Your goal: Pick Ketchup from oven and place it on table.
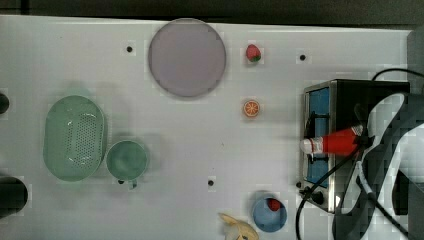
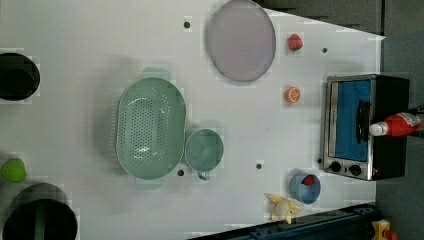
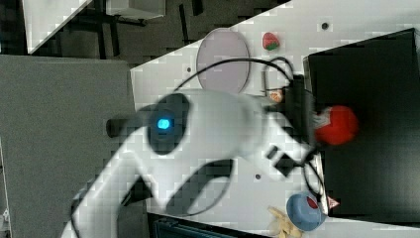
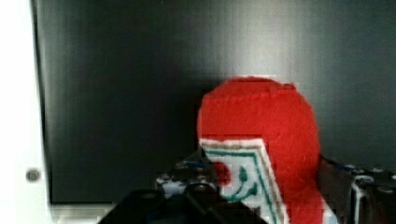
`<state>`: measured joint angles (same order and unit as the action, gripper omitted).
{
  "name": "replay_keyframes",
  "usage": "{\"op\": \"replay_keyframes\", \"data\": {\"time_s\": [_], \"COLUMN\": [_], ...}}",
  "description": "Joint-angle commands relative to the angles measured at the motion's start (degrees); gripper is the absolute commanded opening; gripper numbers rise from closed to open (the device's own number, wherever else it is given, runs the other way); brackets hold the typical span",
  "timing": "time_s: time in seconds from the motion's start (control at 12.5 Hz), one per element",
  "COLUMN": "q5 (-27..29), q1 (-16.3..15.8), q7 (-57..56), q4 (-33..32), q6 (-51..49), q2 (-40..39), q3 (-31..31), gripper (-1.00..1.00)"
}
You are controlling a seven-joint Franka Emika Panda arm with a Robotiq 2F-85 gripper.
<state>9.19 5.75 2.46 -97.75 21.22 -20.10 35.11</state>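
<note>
Fuzzy, seemingly felt ketchup [image 4: 261, 140]; matt black oven [image 4: 140, 93].

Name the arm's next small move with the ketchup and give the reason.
Probably carry it left. The fingers flank the ketchup, which lies over the oven; moving it left should clear the oven before lowering it to the table.
</note>
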Motion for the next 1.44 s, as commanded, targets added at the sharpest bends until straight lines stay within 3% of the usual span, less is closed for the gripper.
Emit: {"op": "replay_keyframes", "data": {"time_s": [0.08,0.4,0.88,1.2,1.44], "q5": [0.25,0.13,-1.53,-4.86,-5.42], "q1": [-7.53,-12.54,-16.67,-19.11,-20.34], "q7": [-0.52,-0.52,-0.51,0.04,0.08], "q4": [6.29,6.29,4.45,-1.90,-9.94], "q6": [-3.73,-6.24,-11.01,-8.89,-1.49], "q2": [6.60,10.99,11.64,11.60,11.58], "q3": [-3.86,-9.16,-15.91,-18.77,-19.93], "gripper": [0.27,0.27,0.27,0.27,0.27]}}
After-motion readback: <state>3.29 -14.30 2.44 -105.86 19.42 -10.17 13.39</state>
